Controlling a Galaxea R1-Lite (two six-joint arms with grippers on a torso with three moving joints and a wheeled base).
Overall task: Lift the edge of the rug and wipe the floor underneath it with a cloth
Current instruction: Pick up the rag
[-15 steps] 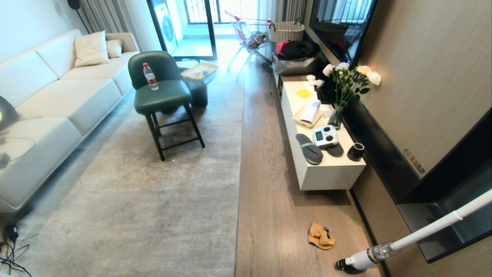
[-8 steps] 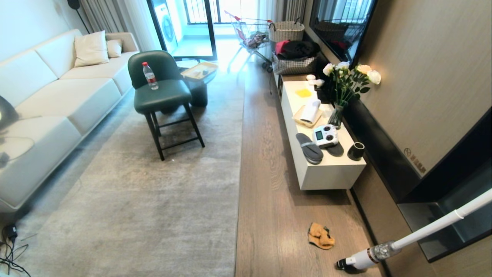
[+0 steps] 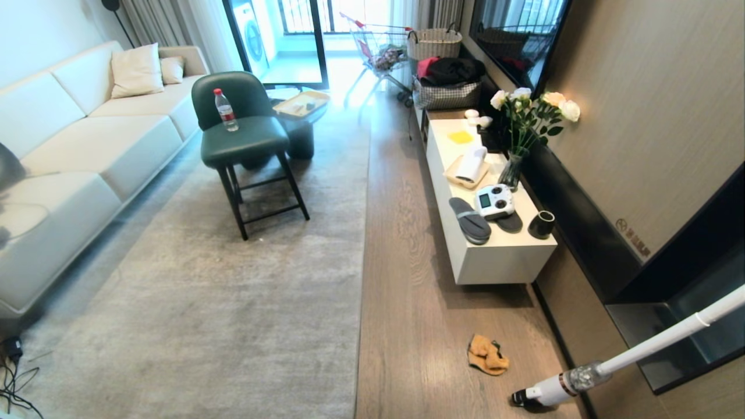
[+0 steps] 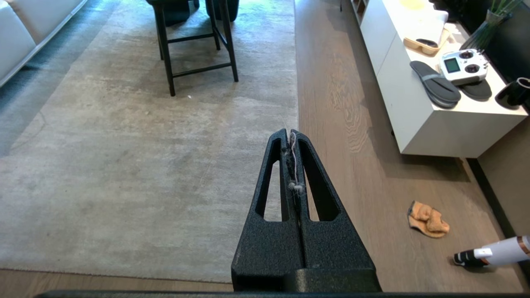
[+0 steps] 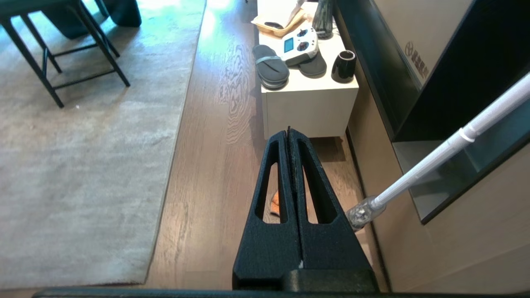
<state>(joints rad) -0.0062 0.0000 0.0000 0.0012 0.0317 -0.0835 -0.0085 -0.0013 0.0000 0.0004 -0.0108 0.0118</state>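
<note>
Left gripper (image 4: 291, 134): fingers pressed together, holding nothing, a bit of pale lint stuck in the seam. Held above the floor, pointing out over the rug edge (image 4: 296, 74), tips lined up roughly on the border between rug and planks. Not visible in the head view.

Right gripper (image 5: 288, 131): fingers together too, nothing held. Held above the floor (image 5: 215, 165), aimed toward the end of the white cabinet (image 5: 308, 109). Partly blocks the orange cloth (image 5: 275, 202) in its own wrist view. Also out of the head view.

Task items:
- Rug edge (image 3: 364, 233) runs straight away from the camera, flat on the planks, not lifted. Near corner seen from the right wrist (image 5: 145, 280).
- Floor (image 3: 407, 302) strip lies between rug and cabinet.
- Cloth (image 3: 488, 355) crumpled on the planks, near the cabinet's front end, well apart from the rug edge, just beside the vacuum head (image 3: 544, 393). Same cloth in the left wrist view (image 4: 428, 219).

Versus a second ago, head view:
- Whole scene shifted slightly and evenly, so camera moved, not the objects.
- Green chair (image 3: 241, 137), bottle (image 3: 224, 110) on it, cloth, vacuum all keep the same relations to each other.
- No gripper entered the head view.
</note>
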